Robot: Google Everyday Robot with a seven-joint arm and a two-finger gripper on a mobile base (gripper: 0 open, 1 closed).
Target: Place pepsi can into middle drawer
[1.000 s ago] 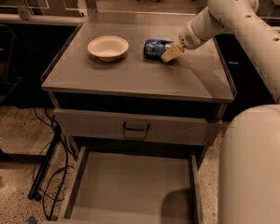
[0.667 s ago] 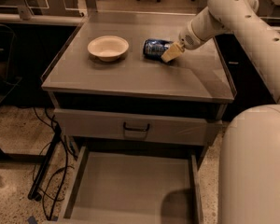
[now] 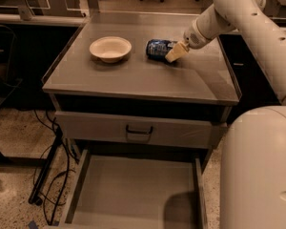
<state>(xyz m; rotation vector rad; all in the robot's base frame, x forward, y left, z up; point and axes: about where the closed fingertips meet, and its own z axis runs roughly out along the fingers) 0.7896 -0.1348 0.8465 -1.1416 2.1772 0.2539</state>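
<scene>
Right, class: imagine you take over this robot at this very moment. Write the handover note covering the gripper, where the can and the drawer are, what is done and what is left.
Gripper: above the cabinet top, at the right end of the pepsi can. A grip on the can cannot be confirmed.
Pepsi can: lying on its side on the cabinet top, right of the cream bowl and apart from it.
Middle drawer: pulled open below the drawer front with the dark handle, with nothing in it.
Done: the drawer is open and the gripper has reached the can.
Left: secure the can, lift it, bring it down to the open drawer and set it inside.
</scene>
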